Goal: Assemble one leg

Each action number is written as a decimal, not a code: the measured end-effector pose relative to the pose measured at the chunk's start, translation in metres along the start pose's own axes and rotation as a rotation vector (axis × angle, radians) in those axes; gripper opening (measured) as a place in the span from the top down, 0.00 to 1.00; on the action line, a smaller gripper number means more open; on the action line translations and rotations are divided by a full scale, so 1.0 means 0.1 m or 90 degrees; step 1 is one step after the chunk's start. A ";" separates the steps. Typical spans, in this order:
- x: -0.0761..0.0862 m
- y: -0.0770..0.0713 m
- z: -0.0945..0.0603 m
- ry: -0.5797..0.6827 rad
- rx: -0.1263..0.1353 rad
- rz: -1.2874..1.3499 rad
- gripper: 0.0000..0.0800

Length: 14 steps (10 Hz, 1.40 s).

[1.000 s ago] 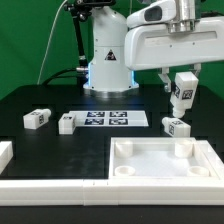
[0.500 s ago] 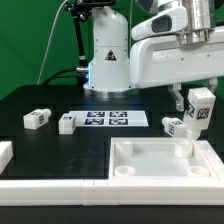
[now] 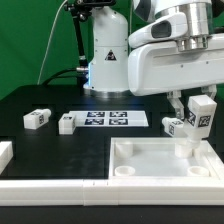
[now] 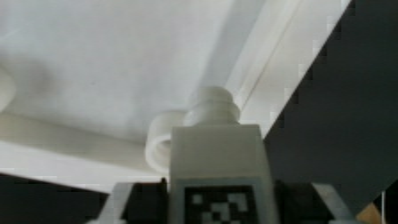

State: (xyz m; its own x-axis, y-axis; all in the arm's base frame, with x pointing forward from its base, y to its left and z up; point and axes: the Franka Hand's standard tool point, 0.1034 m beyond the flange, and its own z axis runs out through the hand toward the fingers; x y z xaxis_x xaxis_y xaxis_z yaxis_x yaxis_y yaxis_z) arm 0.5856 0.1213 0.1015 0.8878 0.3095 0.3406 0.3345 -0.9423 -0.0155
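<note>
Tool (image 3: 201, 103) clamped narrow on the leg (image 3: 204, 111), holding it off the worktop (image 3: 60, 145) just above the panel (image 3: 150, 172) at its far corner on the exterior view's right; on the wrist view the leg's narrow tip (image 4: 215, 100) points at the panel beside the rim, likely lining up for a corner mount; a spare leg (image 3: 175, 126) lies just beside, out of the way.

Gripper (image 3: 200, 98) with 1 leg (image 3: 204, 115) (tagged), moved toward exterior view's right, lower, nearer panel (image 3: 130, 160) corner
</note>
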 end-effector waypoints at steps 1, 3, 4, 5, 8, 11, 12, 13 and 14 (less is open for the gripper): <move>-0.06 0.00 0.00 0.021 -0.005 0.010 0.64; -0.09 -0.01 0.00 -0.002 -0.001 0.018 0.64; 0.02 0.06 0.05 0.006 -0.003 0.007 0.64; 0.13 0.13 0.10 0.014 -0.006 0.002 0.64; 0.33 0.24 0.20 0.033 -0.009 -0.011 0.64; 0.34 0.24 0.33 0.043 -0.009 -0.013 0.64; 0.34 0.23 0.33 0.049 -0.010 -0.014 0.64; 0.35 0.22 0.34 0.053 -0.011 -0.014 0.64; 0.35 0.20 0.34 0.056 -0.011 -0.016 0.64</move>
State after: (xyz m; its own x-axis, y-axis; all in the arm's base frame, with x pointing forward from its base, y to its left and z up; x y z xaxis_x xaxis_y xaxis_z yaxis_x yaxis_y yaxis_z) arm 0.6339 0.1171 0.0814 0.8482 0.3208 0.4214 0.3494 -0.9369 0.0099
